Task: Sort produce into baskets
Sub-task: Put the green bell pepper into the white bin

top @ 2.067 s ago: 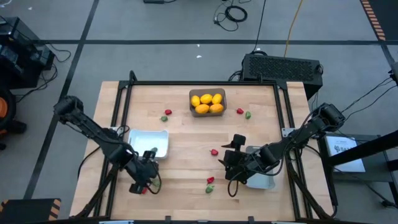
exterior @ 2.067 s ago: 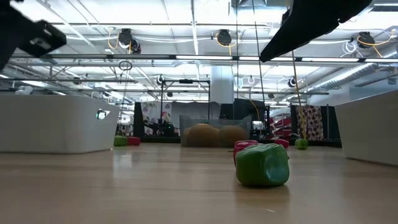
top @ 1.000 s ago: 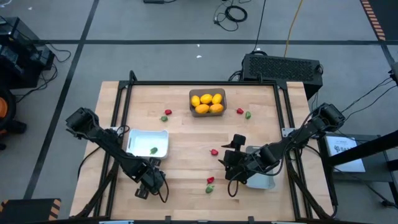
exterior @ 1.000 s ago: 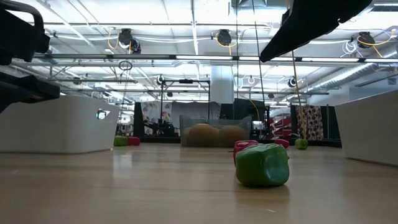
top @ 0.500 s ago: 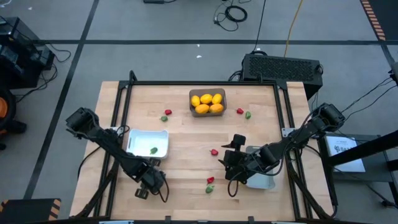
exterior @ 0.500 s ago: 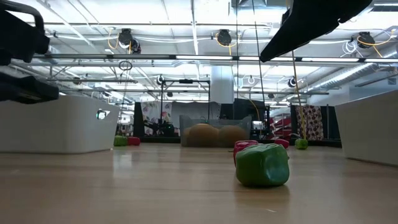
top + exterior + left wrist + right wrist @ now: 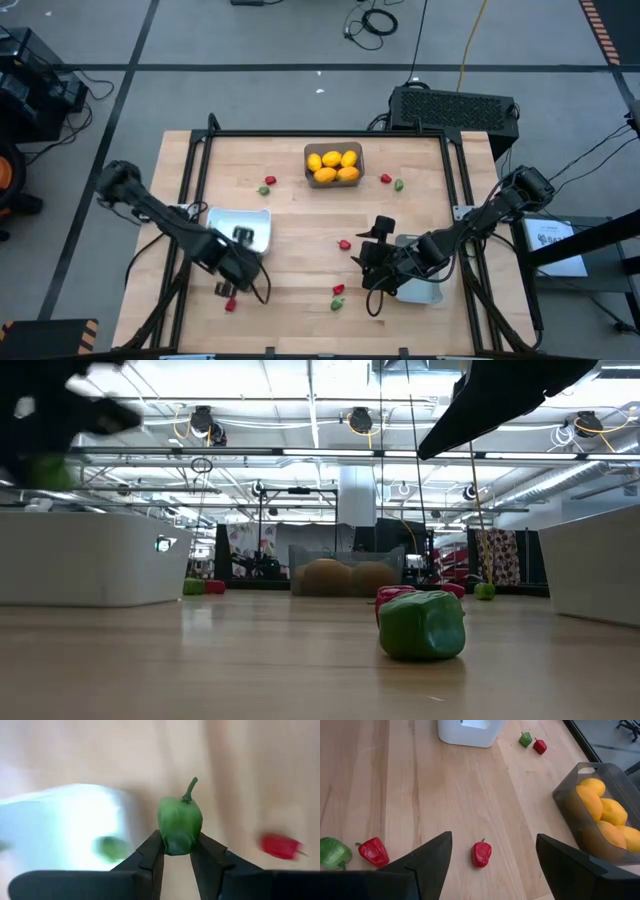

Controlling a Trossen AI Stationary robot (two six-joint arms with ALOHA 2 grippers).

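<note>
My left gripper (image 7: 177, 851) is shut on a green pepper piece (image 7: 180, 822) and stands above the table between the left white bin (image 7: 222, 218) and a red piece (image 7: 231, 305). In the high view my left gripper (image 7: 224, 288) is blurred. Another green piece (image 7: 111, 847) lies in that bin. My right gripper (image 7: 492, 865) is open and empty over the table's middle, above a red piece (image 7: 481, 854). The dark bin (image 7: 308, 152) at the far edge holds yellow and orange citrus (image 7: 333, 165). My left gripper pinches the green pepper between its two fingers, on the two sides of the body's blunt end (image 7: 176, 849), with the stem (image 7: 190, 787) pointing away from the gripper. The pepper is lifted clear of the table.
A red and a green piece (image 7: 338, 296) lie near the front middle. Another such pair (image 7: 266, 185) lies left of the dark bin and a third (image 7: 392, 182) to its right. The second white bin (image 7: 425, 293) sits under my right arm.
My left gripper has risen from the table near the front left with the green pepper, going toward the left white bin. The pepper is now lifted clear. The red piece that lay beside it has stayed on the table.
</note>
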